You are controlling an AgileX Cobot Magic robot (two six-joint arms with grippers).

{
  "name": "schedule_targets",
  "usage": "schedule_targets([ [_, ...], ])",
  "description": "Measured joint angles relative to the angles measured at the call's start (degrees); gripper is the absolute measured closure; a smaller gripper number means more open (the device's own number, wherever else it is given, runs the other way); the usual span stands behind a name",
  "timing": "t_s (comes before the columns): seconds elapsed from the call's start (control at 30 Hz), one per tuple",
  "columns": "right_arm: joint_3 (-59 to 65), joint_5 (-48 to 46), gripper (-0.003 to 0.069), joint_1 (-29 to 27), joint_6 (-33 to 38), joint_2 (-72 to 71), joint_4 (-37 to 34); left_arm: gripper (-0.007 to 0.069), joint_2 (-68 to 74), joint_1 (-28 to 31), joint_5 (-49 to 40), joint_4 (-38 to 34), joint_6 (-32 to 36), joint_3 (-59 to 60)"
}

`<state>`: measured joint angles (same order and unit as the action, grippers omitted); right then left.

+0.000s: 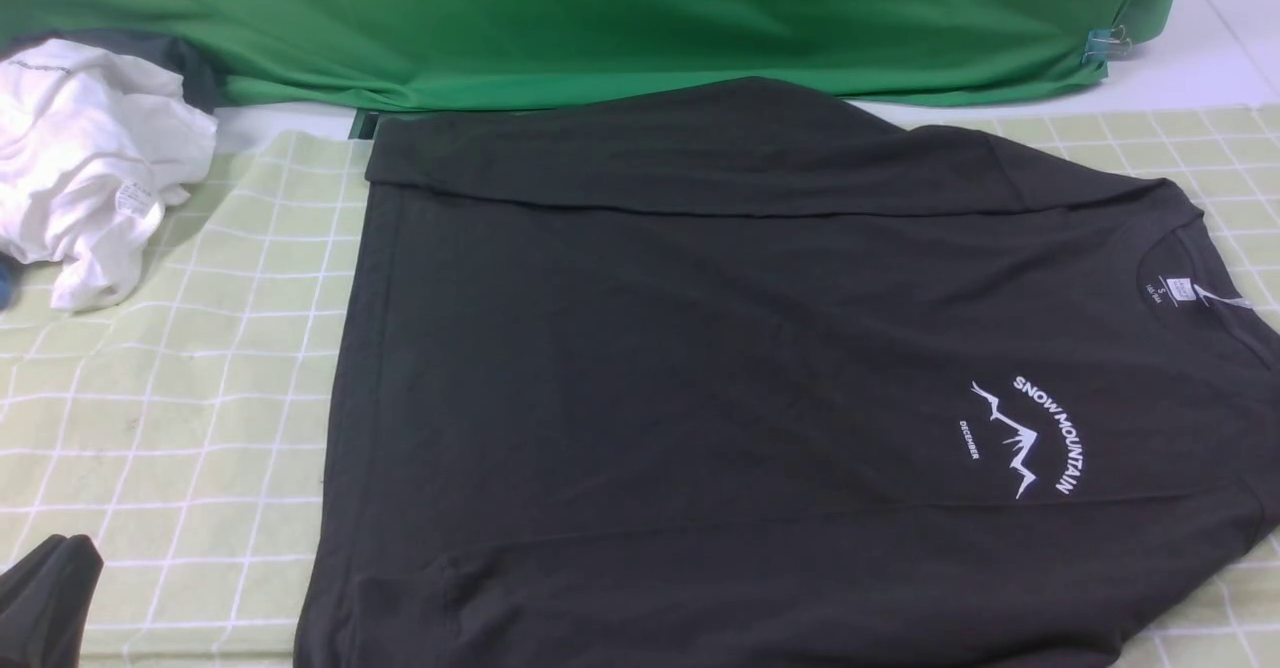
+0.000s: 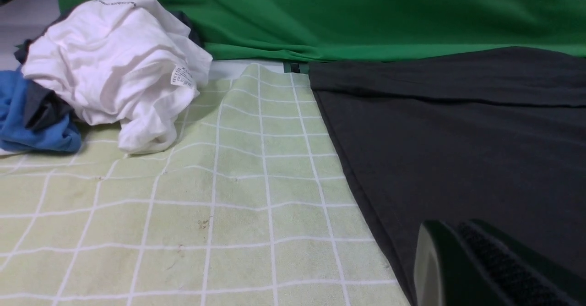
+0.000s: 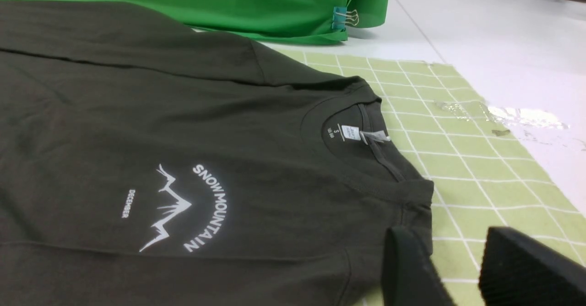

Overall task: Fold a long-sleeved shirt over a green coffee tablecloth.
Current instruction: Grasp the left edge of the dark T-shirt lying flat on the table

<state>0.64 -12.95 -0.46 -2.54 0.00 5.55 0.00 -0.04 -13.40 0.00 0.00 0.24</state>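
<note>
Sideways, the long-sleeved shirt (image 1: 700, 398) spans the green coffee tablecloth (image 1: 200, 398) left-to-right, collar rightward; left gripper (image 2: 453, 232) clenched empty, right gripper (image 3: 446, 248) parted.

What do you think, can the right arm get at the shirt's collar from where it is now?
Probably yes. The right gripper is open close to the shirt's shoulder edge, the collar lies flat and uncovered on the tablecloth just beyond it, and nothing sits between them.

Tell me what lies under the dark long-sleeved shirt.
The green coffee tablecloth shows past the long-sleeved shirt on both sides, so it lies underneath. Anything else beneath the shirt is covered and cannot be seen.
</note>
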Motion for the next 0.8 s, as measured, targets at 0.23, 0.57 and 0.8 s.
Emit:
schedule_targets([
  [0.23,0.0,3.4,0.0417,0.0,-17.9,0.0,-13.0,0.0589,0.0,0.0,6.3,-15.9,-12.3,0.0],
  [0.57,0.0,5.6,0.0417,0.0,-32.6,0.0,-16.5,0.0589,0.0,0.0,8.9,-34.8,-22.6,0.0],
  [0.8,0.0,10.7,0.0479,0.0,-31.3,0.0,-16.6,0.0589,0.0,0.0,15.8,-30.0,-23.6,0.0],
])
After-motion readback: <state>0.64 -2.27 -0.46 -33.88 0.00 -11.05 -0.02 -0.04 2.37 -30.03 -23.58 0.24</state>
